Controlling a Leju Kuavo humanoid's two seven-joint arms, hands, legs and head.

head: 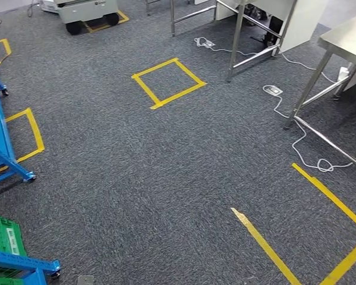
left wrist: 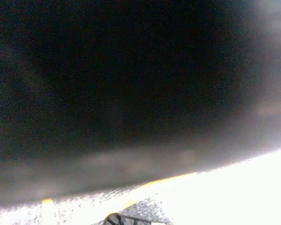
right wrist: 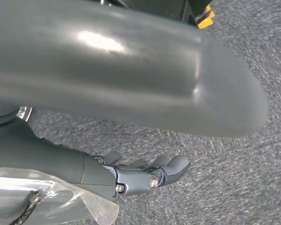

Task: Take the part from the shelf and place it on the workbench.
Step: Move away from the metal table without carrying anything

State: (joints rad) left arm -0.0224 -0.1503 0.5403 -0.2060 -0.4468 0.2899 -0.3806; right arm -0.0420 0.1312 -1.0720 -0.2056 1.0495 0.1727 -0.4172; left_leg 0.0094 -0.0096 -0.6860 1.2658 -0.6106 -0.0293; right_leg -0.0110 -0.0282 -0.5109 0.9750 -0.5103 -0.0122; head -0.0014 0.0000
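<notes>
Close to the right wrist camera, my right hand (right wrist: 132, 176) hangs over grey carpet, its thick grey thumb (right wrist: 132, 70) across the picture and its dark fingers (right wrist: 167, 169) stretched out. Clear plastic with a dark cord lies along the hand's base and wrist, behind those fingers, which hold nothing. The left wrist view is a dark, blurred mass (left wrist: 132, 84) over a glaring strip of floor, and I cannot make out how that hand stands. In the head view the blue shelf frame (head: 2, 142) is at the left edge and a steel workbench (head: 346, 38) at the upper right.
A green crate (head: 3, 237) sits in the blue frame at lower left. Yellow tape squares (head: 168, 83) and lines (head: 263, 243) mark the carpet. White cables and power strips (head: 273, 90) trail by the steel table legs (head: 308, 89). A wheeled white cart (head: 89, 12) stands at the back.
</notes>
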